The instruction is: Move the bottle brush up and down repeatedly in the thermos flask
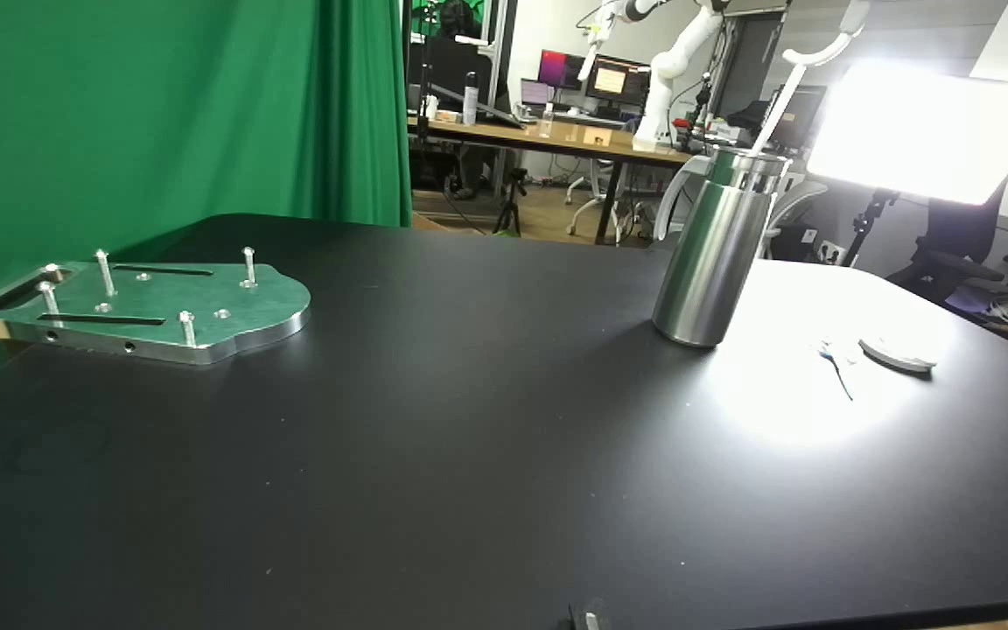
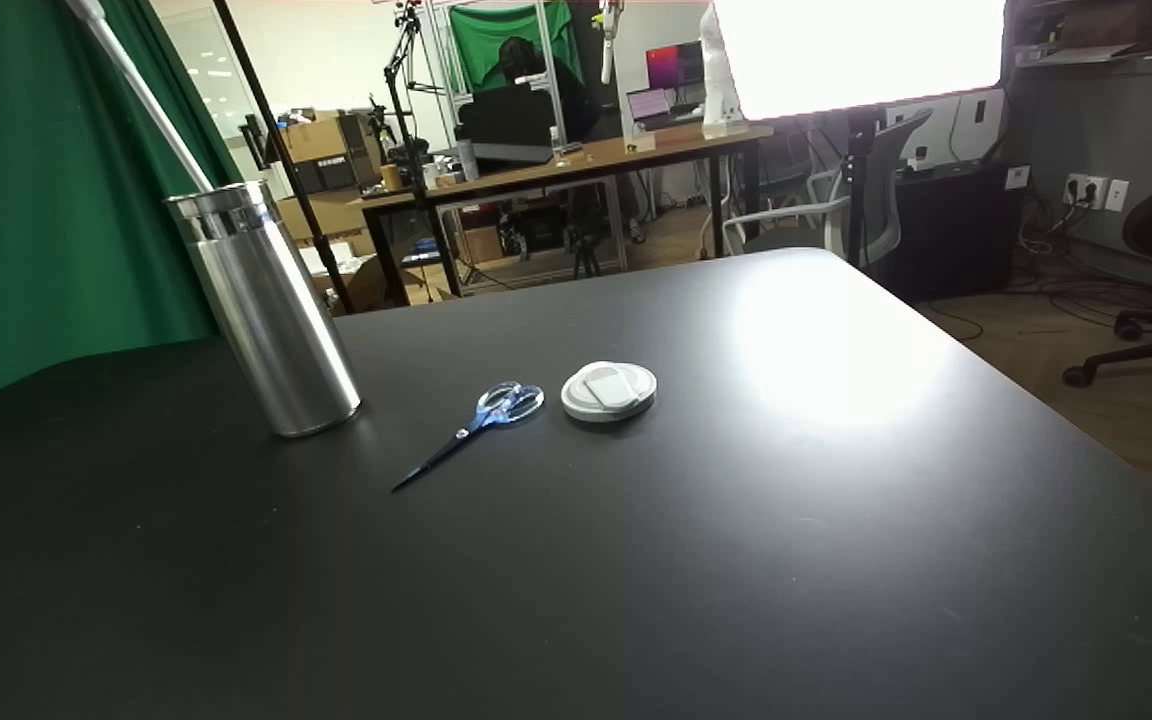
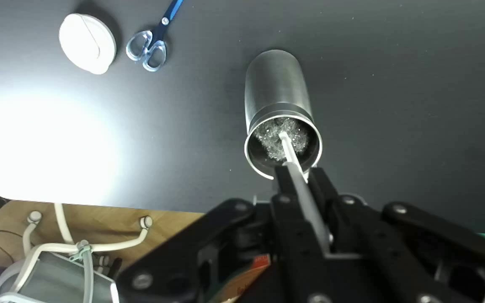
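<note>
The thermos flask, a shiny silver cylinder, stands on the black table in both exterior views. Its open mouth faces the camera in the wrist view. The bottle brush has its sparkly bristle head inside the flask, filling part of the mouth. Its pale handle rises at a slant out of the mouth in both exterior views, with a curved upper part at the frame top. My gripper shows only in the wrist view, just above the mouth, its fingers closed around the handle.
Blue-handled scissors and a white round lid lie beside the flask. They also show in the wrist view. A metal plate with upright pegs lies across the table. The flask has a side handle.
</note>
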